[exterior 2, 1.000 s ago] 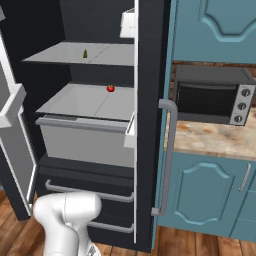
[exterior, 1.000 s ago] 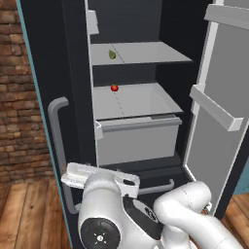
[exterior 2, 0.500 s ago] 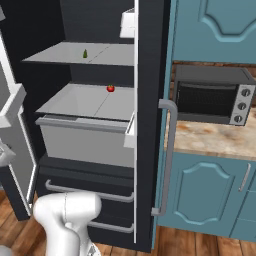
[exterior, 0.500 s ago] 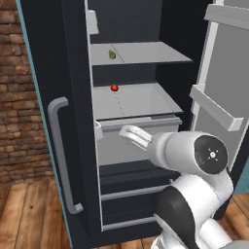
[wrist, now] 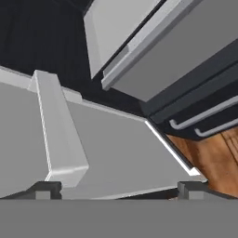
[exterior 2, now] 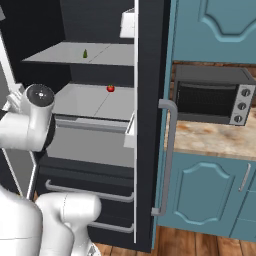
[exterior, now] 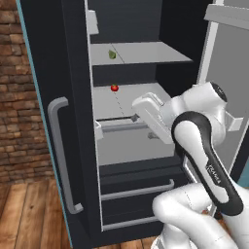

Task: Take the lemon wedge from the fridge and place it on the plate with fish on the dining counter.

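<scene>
The fridge (exterior: pixel 48 73) stands with its doors open. On its upper shelf lies the tiny yellowish-green lemon wedge (exterior: pixel 112 55) (exterior 2: pixel 85 53). My gripper (exterior: pixel 143 127) hangs in front of the grey drawer, below the wedge and to its right, well apart from it. In the hand view the gripper (wrist: pixel 118 189) is open, its fingertips (wrist: pixel 46 188) wide apart with nothing between them, facing the inside of a fridge door (wrist: pixel 107 148). The plate with fish and the dining counter are out of view.
A small round red fruit (exterior: pixel 115 88) (exterior 2: pixel 110 88) sits on the shelf below the wedge. Two lower drawers with bar handles (exterior: pixel 136 190) (wrist: pixel 204 114) are closed. A toaster oven (exterior 2: pixel 212 95) stands on a marbled counter (exterior 2: pixel 210 140) right of the fridge. Wood floor (wrist: pixel 209 153) lies below.
The arm has swung up from low by the left door to the right. The hand has risen to the drawer front below the red fruit's shelf. The wedge has not moved.
</scene>
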